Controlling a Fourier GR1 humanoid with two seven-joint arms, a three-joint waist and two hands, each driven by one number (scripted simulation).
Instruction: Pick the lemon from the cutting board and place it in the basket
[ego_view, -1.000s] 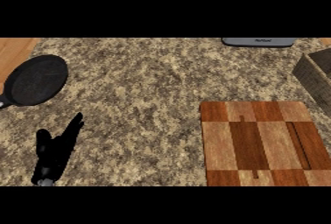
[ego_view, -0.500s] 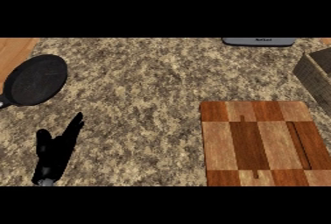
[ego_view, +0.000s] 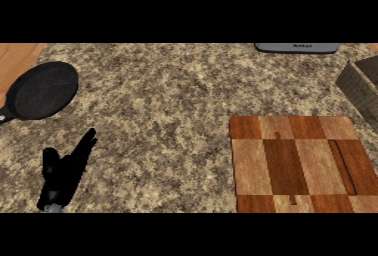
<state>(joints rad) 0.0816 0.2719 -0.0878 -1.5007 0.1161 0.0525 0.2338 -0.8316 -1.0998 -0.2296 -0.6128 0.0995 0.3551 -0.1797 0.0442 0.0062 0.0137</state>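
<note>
One black left hand (ego_view: 65, 172) shows lower left over the speckled stone desk (ego_view: 162, 100), fingers (ego_view: 87, 141) straight, released. The checkered wooden cutting board (ego_view: 295, 170) lies lower right, the brown woven basket (ego_view: 362, 87) at the right edge; where the lemon is cannot be told.

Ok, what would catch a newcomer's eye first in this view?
The checkered wooden cutting board at lower right, with nothing lying on it. Next, the black pan at the left edge and the left robot hand, open with fingers up, resting at lower left. A corner of the basket shows at the right edge.
</note>
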